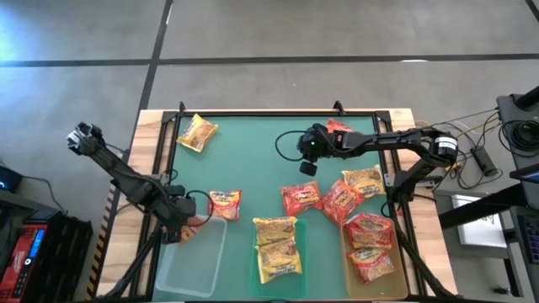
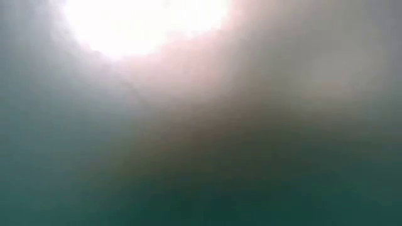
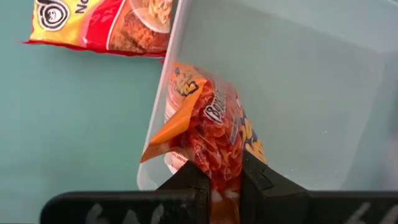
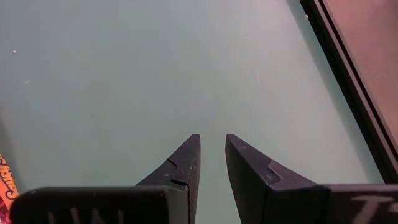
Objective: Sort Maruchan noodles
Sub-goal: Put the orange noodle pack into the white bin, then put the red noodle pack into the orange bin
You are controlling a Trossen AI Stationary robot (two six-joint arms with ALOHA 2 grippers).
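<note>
My left gripper is at the far left corner of the clear tray, shut on a red-orange noodle packet. My right gripper hovers over bare green mat at the middle far side, its fingers narrowly open and touching nothing. A red packet lies just behind it. Another red-and-yellow packet lies flat on the mat beside the clear tray. The low view shows only blur. My left gripper pinches the red-orange packet by one end between its two fingers. The rest of the packet reaches out past the fingertips over the clear tray's corner rim. Whether it rests on the rim, I cannot tell.
A yellow packet lies at the far left of the mat. Loose red and yellow packets lie right of centre. The middle tray holds yellow packets, and the right tray holds red ones. A black frame edges the mat.
</note>
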